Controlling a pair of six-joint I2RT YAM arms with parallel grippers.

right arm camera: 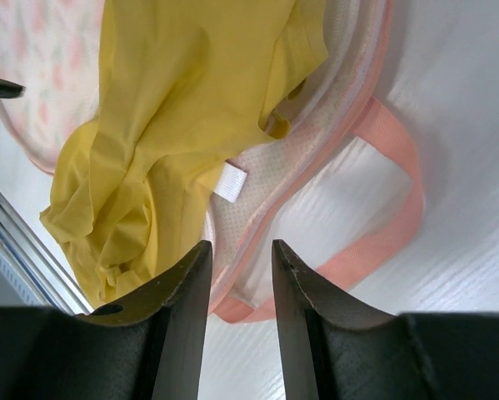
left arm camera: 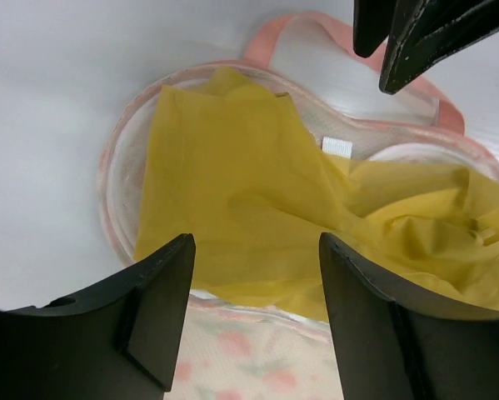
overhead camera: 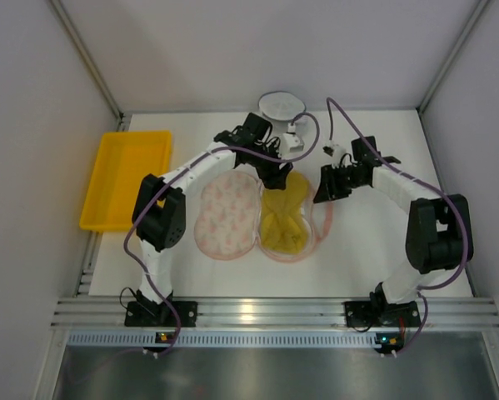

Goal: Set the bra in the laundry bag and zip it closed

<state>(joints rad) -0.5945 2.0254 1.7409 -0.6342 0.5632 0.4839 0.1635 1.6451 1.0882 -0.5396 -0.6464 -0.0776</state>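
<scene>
1. The laundry bag (overhead camera: 228, 215) lies opened flat on the white table (overhead camera: 382, 250), midway between the two arms. Its two rounded halves sit side by side.
2. The left half shows its printed cream fabric. The right half holds the bra (overhead camera: 284, 221), a crumpled mustard-yellow heap that lies inside the rim (one fold laps onto the seam between the halves in the left wrist view).
3. A small white label tab (left arm camera: 336, 147) shows at the edge of the bra, against the bag's mesh lining.
4. The left gripper (left arm camera: 257, 250) hangs over the far end of the bra-filled half. Its fingers are spread apart with nothing between them.
5. The right gripper (right arm camera: 237, 254) is at the bag's right-hand rim with its fingers drawn narrow. The mesh rim and pink zip edging show in the gap, but I cannot tell whether they are pinched or only lie below.
6. A pink strap loop (right arm camera: 395, 217) lies on the table just outside that rim.
7. A yellow plastic tray (overhead camera: 124, 177) sits at the table's left edge, well apart from the bag.
8. A round pale bowl (overhead camera: 281, 106) stands at the far edge.
</scene>
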